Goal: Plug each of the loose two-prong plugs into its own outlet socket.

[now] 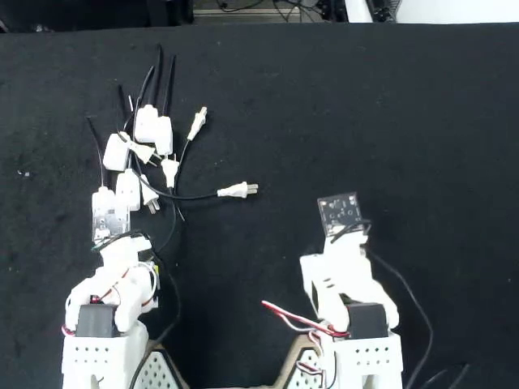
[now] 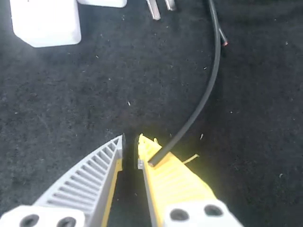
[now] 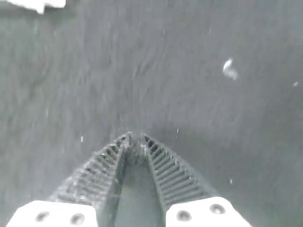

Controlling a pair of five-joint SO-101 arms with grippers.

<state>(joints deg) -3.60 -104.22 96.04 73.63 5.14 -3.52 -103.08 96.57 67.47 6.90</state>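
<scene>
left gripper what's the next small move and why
Probably open the left gripper and ease it toward the prongs ahead: its jaws are only part open with nothing between them, a black cable merely lies across the yellow finger, and no plug is held.

Several white two-prong plugs on black cords are seen lying loose, unplugged, among a cluster of white outlet sockets at the bench's left. One is set apart, prongs toward the middle.

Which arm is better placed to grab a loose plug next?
Probably left: the left gripper sits by the plug cluster, with prongs ahead; the right gripper is over black cloth, away from them.
</scene>
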